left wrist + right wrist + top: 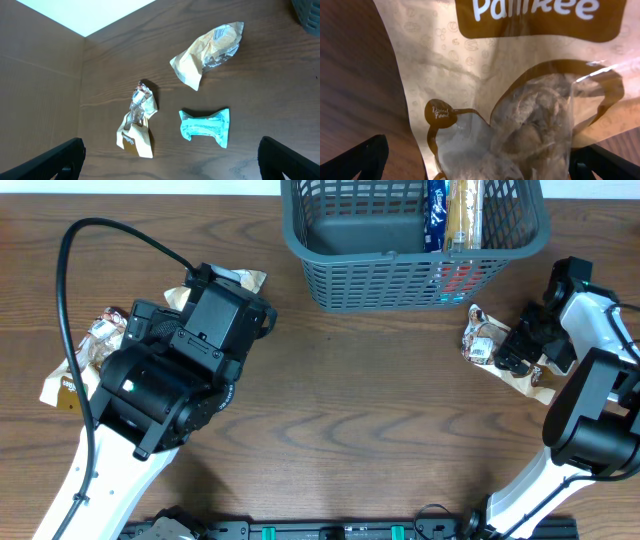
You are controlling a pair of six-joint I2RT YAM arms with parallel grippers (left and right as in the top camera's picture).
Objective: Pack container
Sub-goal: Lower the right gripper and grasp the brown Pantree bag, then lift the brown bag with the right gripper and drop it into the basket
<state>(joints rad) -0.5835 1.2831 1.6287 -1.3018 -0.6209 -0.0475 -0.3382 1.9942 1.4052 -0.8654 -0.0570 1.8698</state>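
Left side: the left gripper (172,167) has its jaws spread wide with nothing between them. Its two dark fingertips (60,160) sit at the bottom corners of the left wrist view, above the wooden table (50,75).

Three snack packets lie ahead of these jaws, none touching another:
- The teal packet (206,127) is nearest, lying flat just ahead of the gap.
- The crumpled clear-and-tan packet (137,122) is beside the teal one, also ahead of the gap, toward the other fingertip.
- The cream packet (207,52) is farther out, beyond the teal one.

A corner of the container (307,12) shows past the cream packet, well apart from these jaws.

Right side: the right gripper (480,167) also has its jaws spread wide. A tan packet (520,100) with a brown printed label fills the space between and ahead of its fingertips. A clear window in the packet shows pale lumps inside. I cannot tell whether the fingers touch it. In the overhead view this gripper is low over the same packet, which lies on the table near the container's closest corner.

The container stands upright at the table's far side, ahead of both sets of jaws and nearer the right ones. Inside it, a blue packet (436,215) and a golden-brown packet (463,215) lie side by side, touching, toward the end nearest the right gripper. A red item (460,280) shows through the lattice wall below them; I cannot tell what it is.
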